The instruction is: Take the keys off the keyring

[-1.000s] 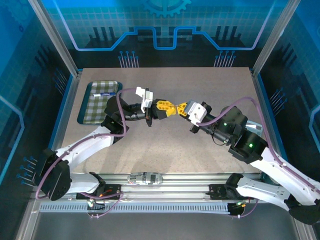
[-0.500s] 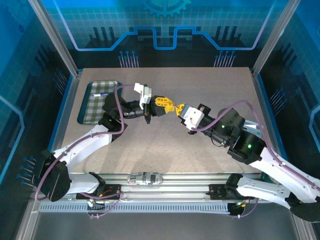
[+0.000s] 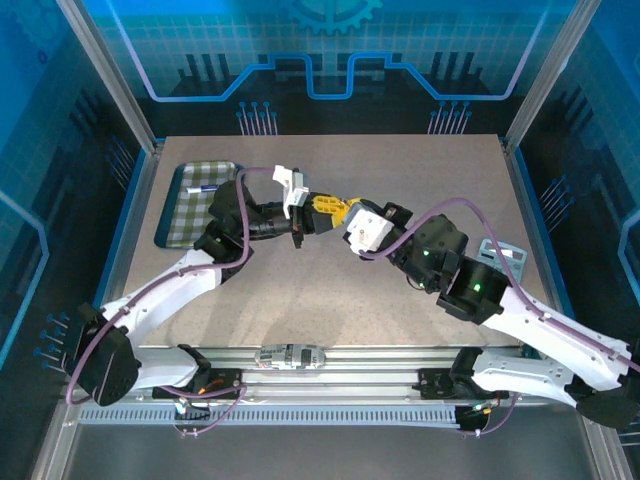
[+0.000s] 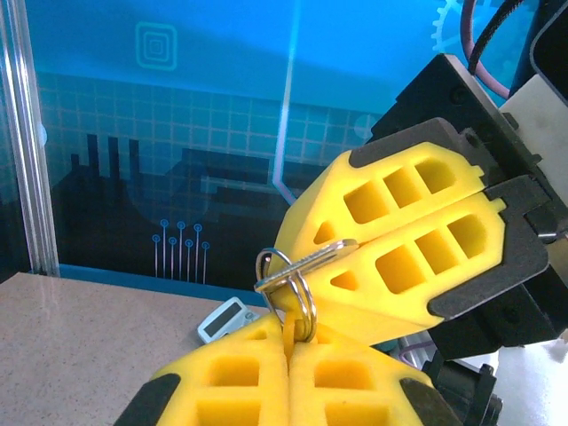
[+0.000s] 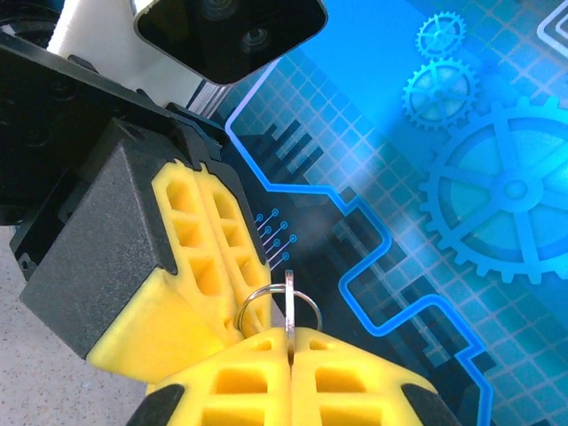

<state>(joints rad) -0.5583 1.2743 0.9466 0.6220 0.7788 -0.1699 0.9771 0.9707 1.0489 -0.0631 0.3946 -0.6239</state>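
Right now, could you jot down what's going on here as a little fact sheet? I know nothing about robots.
Scene: two robot arms meeting above the middle of a table
Left gripper: shut on the keyring
Right gripper: shut on the key
Key and keyring: joined, held in the air between the two grippers; key not yet off
Tray: green checked, at the far left of the table, away from both grippers

White arms (image 3: 165,290), black joints, purple cables (image 3: 236,205), green lights (image 3: 477,289) — yellow, windowed pincer fingertips (image 4: 373,306)
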